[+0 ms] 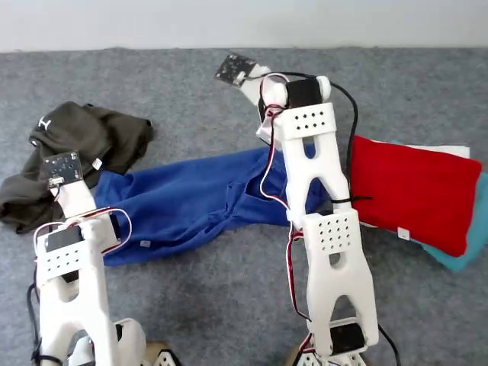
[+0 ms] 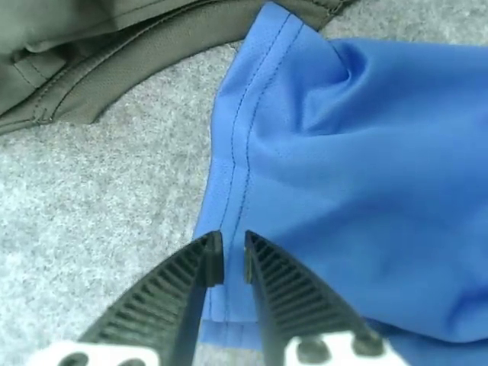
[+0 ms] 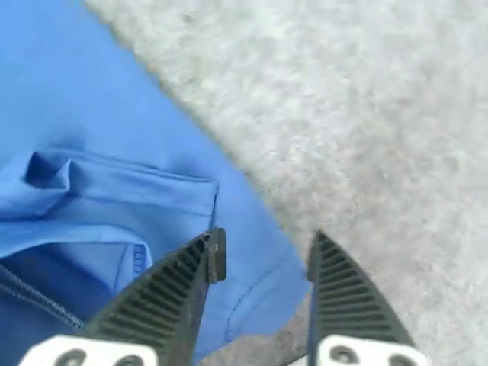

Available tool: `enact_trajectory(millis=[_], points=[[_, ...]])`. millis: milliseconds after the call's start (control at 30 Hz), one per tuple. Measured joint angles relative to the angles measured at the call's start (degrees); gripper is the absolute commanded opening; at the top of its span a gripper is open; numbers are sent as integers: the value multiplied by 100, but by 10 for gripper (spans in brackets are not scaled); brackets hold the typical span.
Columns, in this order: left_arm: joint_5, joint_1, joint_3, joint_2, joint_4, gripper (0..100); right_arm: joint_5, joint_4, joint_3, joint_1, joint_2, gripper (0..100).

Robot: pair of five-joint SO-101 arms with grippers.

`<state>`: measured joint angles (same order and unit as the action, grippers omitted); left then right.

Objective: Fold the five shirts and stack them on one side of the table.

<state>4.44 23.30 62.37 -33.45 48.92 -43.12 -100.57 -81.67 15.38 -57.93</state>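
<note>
1. Table point(image 1: 191, 305): grey, felt-like surface. It carries all the garments and both arms.

2. Blue shirt point(image 1: 183, 202): lies unfolded and rumpled across the middle of the table. It spans from the left arm point(image 1: 72, 267) to beneath the right arm point(image 1: 320, 183).

3. Folded stack, on the right side of the table: the red shirt point(image 1: 415, 191) lies on top. A teal shirt point(image 1: 465, 255) shows under its near edge and a white layer point(image 1: 450, 150) at its far edge. The stack lies just beside the blue shirt's right end.

4. Olive shirt point(image 1: 99, 137): crumpled at the far left. Its edge touches the blue shirt's left end.

5. Right gripper point(image 3: 267, 252): jaws set wide. One finger stands over the blue shirt's hemmed corner point(image 3: 229, 305) and the other over bare table, so the shirt's edge runs between them.

6. Left gripper point(image 2: 234, 255): jaws drawn to a narrow slit over the blue shirt's stitched hem point(image 2: 236, 152), near the olive shirt. The hem runs beneath the slit and lies flat there, not pinched
</note>
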Motion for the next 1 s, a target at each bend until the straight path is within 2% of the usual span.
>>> enact_trajectory(millis=[67, 233, 467, 600, 733, 1000], points=[[0, 9, 0, 0, 0, 62, 167, 0, 18, -62, 9, 3], [0, 9, 0, -18, 0, 62, 105, 0, 1415, -273, 1037, 10], [0, 9, -413, -18, 290, 61, -1020, 9, 6277, -44, 4545, 9], [0, 9, -800, -18, 475, 61, -1081, 290, 8571, 193, 5934, 9], [0, 9, -923, -35, 475, 62, -721, 985, 9424, 308, 5925, 9], [0, 0, -923, -35, 475, 61, -105, 3534, 9354, 325, 4580, 9]])
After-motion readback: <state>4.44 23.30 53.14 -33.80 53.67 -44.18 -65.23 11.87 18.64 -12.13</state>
